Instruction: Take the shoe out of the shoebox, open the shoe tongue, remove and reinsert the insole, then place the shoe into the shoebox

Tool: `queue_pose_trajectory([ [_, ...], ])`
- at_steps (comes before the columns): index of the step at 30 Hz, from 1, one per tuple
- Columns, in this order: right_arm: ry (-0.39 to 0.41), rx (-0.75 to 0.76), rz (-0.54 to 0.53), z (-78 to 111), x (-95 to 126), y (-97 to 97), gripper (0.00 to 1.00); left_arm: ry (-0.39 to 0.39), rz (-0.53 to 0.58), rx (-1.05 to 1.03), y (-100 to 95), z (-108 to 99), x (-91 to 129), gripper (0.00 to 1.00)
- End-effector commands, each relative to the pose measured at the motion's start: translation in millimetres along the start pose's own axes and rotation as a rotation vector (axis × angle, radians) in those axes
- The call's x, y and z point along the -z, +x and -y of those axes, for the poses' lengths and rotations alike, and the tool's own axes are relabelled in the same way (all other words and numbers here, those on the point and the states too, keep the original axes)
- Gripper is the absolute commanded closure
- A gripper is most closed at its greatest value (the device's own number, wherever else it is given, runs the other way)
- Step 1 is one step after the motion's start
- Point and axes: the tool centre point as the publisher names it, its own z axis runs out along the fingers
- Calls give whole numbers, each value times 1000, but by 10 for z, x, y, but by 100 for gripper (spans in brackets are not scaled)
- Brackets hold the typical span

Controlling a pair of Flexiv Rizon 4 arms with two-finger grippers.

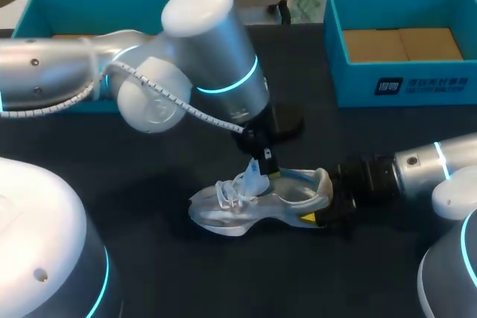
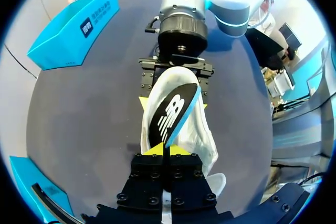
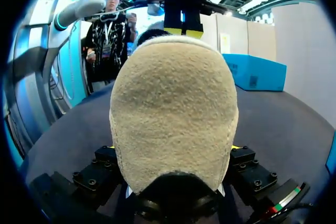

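Note:
A white and grey shoe (image 1: pixel 250 206) lies on its sole mid-table, toe to the left. My left gripper (image 1: pixel 262 160) hangs over the shoe's opening, shut on the black insole (image 2: pixel 170 116) with a blue edge. The insole slants out of the shoe (image 2: pixel 202 140) with its far end down by the heel. My right gripper (image 1: pixel 328 205) comes in low from the right, shut on the shoe's heel with one yellow tip on each side. In the right wrist view the beige heel lining (image 3: pixel 173 108) sits between my right gripper's (image 3: pixel 170 149) fingers, and the left gripper (image 3: pixel 182 24) hangs beyond it.
An open blue shoebox (image 1: pixel 402 83) with a brown cardboard floor stands at the back right. A second blue box (image 1: pixel 45 13) sits at the back left, partly behind my left arm. The dark tabletop (image 1: pixel 149 184) surrounds the shoe.

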Motion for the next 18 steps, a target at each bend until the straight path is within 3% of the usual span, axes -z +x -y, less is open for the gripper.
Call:
queue_pose_trajectory([
  [1, 5, 0, 2, -15, -1, 12, 100, 22, -3, 6, 7, -45, 49, 100],
  [9, 5, 0, 2, -15, -1, 12, 100, 36, 3, 21, 19, 22, 72, 100],
  [18, 5, 0, 2, -15, -1, 12, 100, 36, 97, 35, 80, 330, 2, 100],
])
